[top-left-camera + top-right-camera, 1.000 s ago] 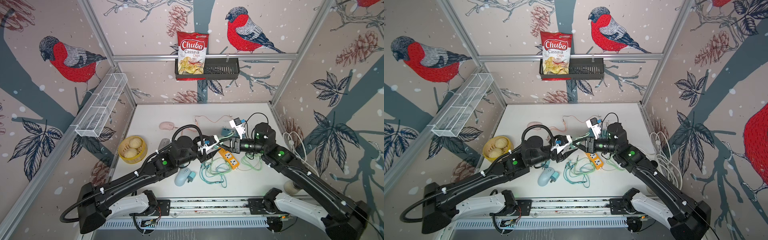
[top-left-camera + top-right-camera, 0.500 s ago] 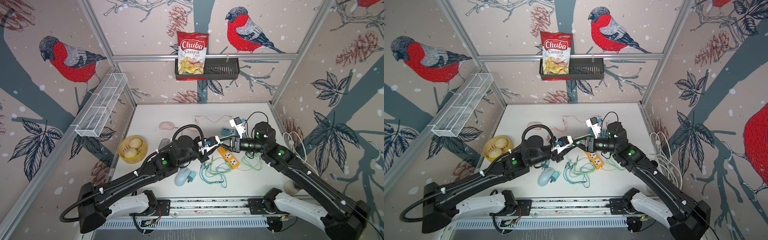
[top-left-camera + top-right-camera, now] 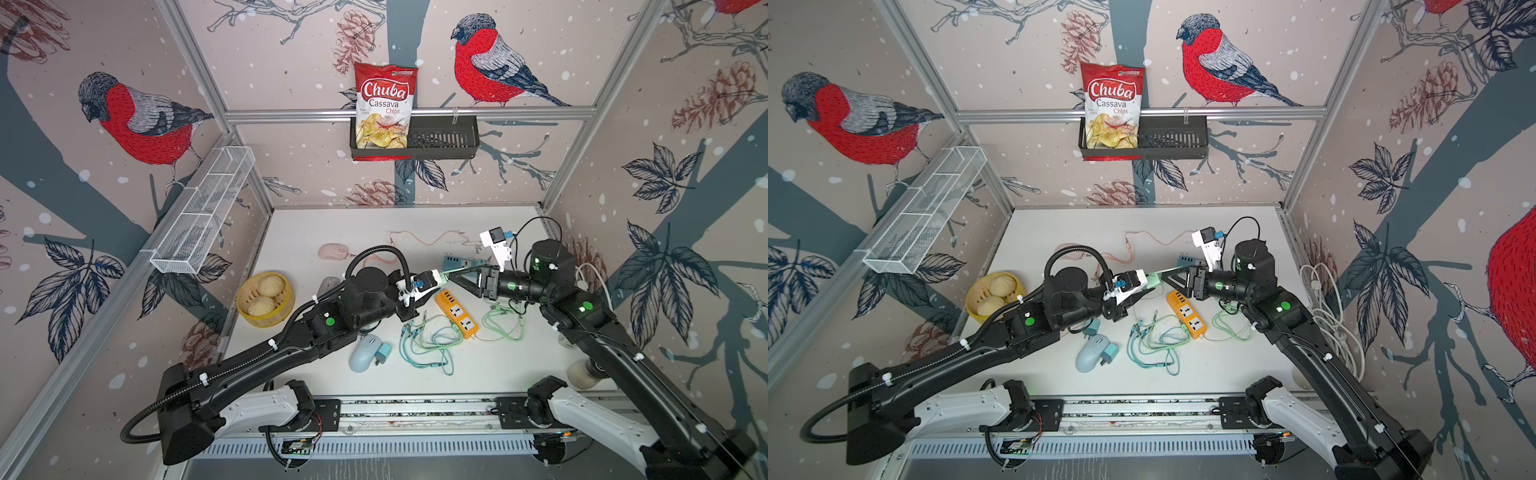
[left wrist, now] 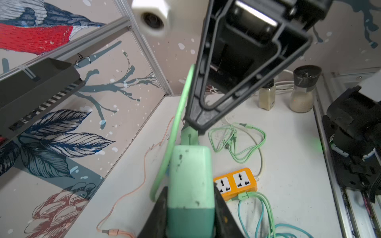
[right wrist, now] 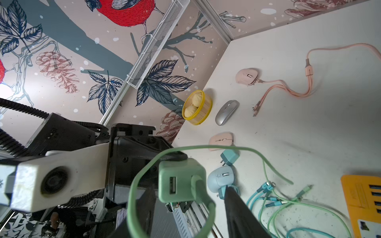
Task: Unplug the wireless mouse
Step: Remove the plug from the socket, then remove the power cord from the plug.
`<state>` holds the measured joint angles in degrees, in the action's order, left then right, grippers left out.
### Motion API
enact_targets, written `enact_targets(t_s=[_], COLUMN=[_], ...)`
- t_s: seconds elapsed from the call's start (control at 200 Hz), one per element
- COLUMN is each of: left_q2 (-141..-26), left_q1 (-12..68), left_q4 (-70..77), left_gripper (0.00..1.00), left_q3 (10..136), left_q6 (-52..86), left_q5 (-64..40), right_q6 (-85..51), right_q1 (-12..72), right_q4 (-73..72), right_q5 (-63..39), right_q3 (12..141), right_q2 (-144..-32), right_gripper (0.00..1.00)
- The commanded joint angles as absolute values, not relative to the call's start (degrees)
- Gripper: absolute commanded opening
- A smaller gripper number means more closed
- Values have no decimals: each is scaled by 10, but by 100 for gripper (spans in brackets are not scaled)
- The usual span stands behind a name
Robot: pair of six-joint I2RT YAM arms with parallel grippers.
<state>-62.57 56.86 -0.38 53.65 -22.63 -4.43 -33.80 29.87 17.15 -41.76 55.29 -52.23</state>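
- Your left gripper is clamped on the charger and holds it clear of the table.
- Your right gripper has its jaws apart, either side of the plug. Close on the plug body, not the cord.
- Pull straight out along the port and don't twist.
- The cord loops beside the charger and could snag.
- The pink mouse lies at the back with a pink cable running to it, well apart from both grippers.
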Motion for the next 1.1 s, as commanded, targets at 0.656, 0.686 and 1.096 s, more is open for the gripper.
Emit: enact_targets(t_s=[0.656,0.686,1.096], left_q2=[-622,-622,-624], left_q1=[569,569,569], left_q4=[-15,-14,-9], left_gripper=[0,0,0], left_q3=[544,544,543], left_q6=[-229,-229,-227], left_q5=[-30,-32,-42], right_q6=[-328,-330,-345], right_q1=[287,288,287], right_q4=[139,135,100], right_q5=[-440,-441,-454], right_q3=[515,515,509], right_q2=[-530,-531,-540], right_gripper=[37,37,7])
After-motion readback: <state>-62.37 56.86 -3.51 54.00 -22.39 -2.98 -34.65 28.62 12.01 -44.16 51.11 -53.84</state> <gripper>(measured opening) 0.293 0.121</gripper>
